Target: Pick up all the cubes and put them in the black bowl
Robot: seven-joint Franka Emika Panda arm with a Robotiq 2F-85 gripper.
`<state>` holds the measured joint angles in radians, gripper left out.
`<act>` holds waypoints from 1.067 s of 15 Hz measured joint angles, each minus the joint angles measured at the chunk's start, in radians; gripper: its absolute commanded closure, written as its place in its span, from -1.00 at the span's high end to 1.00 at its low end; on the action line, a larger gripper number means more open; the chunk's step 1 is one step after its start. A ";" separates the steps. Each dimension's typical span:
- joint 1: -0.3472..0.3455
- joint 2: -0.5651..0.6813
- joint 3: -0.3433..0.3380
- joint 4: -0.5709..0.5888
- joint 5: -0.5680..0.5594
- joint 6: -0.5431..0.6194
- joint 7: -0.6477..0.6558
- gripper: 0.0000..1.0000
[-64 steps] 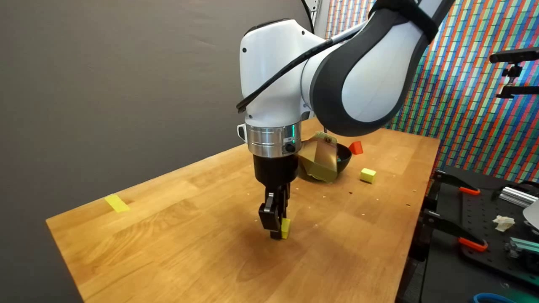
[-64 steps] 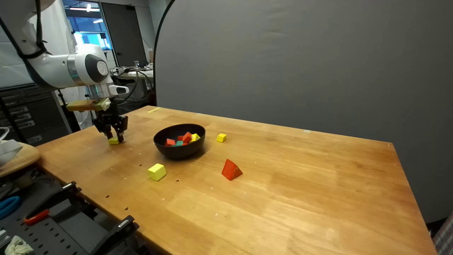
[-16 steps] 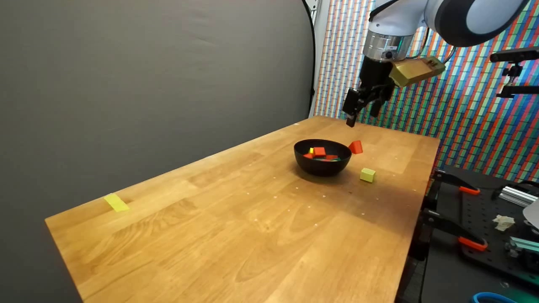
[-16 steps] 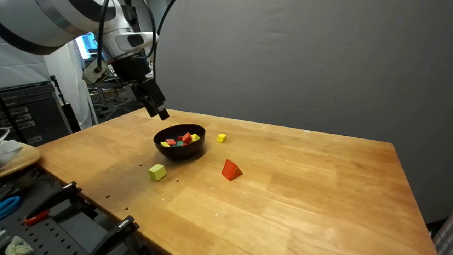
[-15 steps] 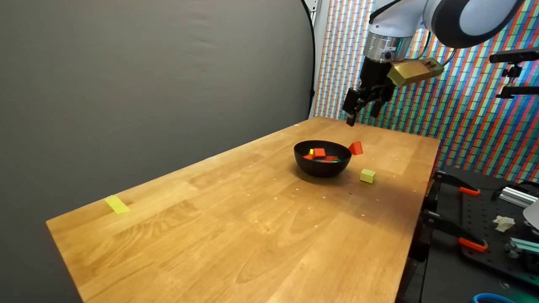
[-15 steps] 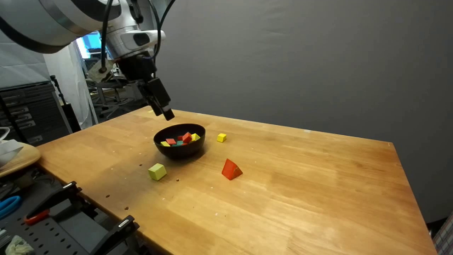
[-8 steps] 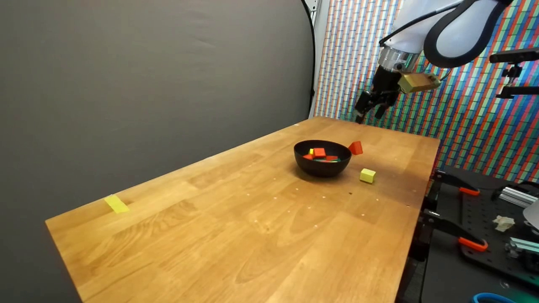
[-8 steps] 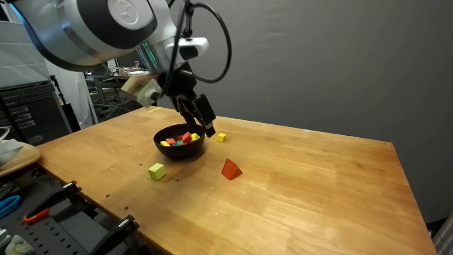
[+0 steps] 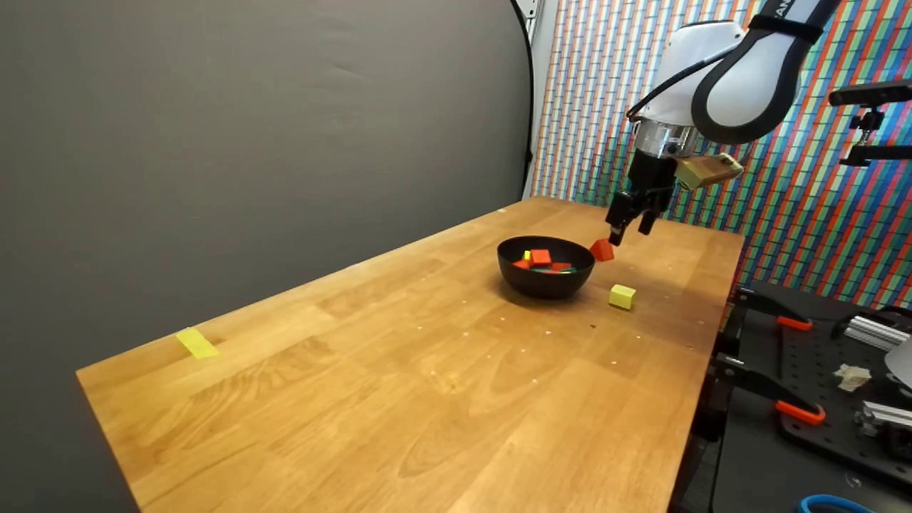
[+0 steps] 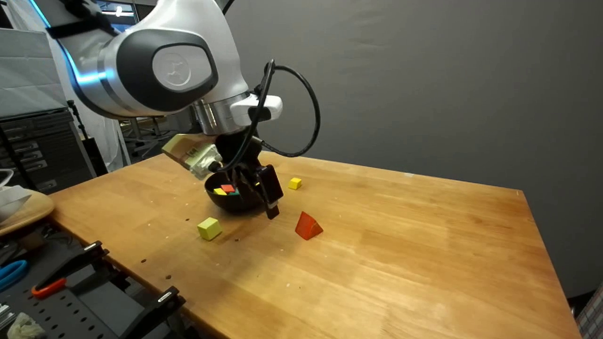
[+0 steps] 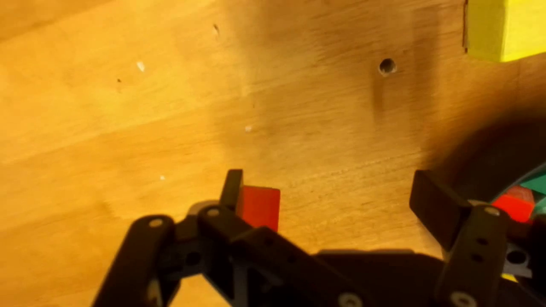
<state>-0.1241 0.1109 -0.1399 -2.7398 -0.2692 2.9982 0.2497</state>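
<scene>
My gripper (image 9: 630, 231) hangs open above the table beside the black bowl (image 9: 546, 286), nothing held between its fingers. A red wedge-shaped block (image 10: 308, 226) lies on the table; in the wrist view this red block (image 11: 262, 207) shows just inside the left fingertip, partly hidden by that finger. Near the bowl sits a yellow-green cube (image 10: 208, 229), visible in both exterior views. Past the bowl is a small yellow cube (image 10: 295, 183), seen in an exterior view only. Several red, yellow and green pieces lie inside the bowl, among them a red cube (image 9: 541, 257); my arm covers part of the bowl in an exterior view.
A flat yellow strip (image 9: 198, 343) is stuck at a table corner. Black clamps with orange ends (image 9: 769, 392) grip the table's side edge. A gold box (image 10: 188, 149) and a looping cable stick out from my wrist.
A yellow cube at my gripper about four seconds ago now lies in the bowl. In the last second my open gripper has swung past the bowl toward the red block and come down.
</scene>
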 measured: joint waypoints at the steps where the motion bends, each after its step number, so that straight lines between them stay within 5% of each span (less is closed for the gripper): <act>1: 0.000 -0.001 0.007 0.015 0.069 -0.065 -0.029 1.00; 8: -0.047 -0.002 0.014 0.153 0.385 -0.360 -0.388 1.00; 16: -0.048 0.033 0.015 0.181 0.411 -0.341 -0.390 1.00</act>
<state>-0.1721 0.1436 -0.1248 -2.5590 0.1422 2.6573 -0.1405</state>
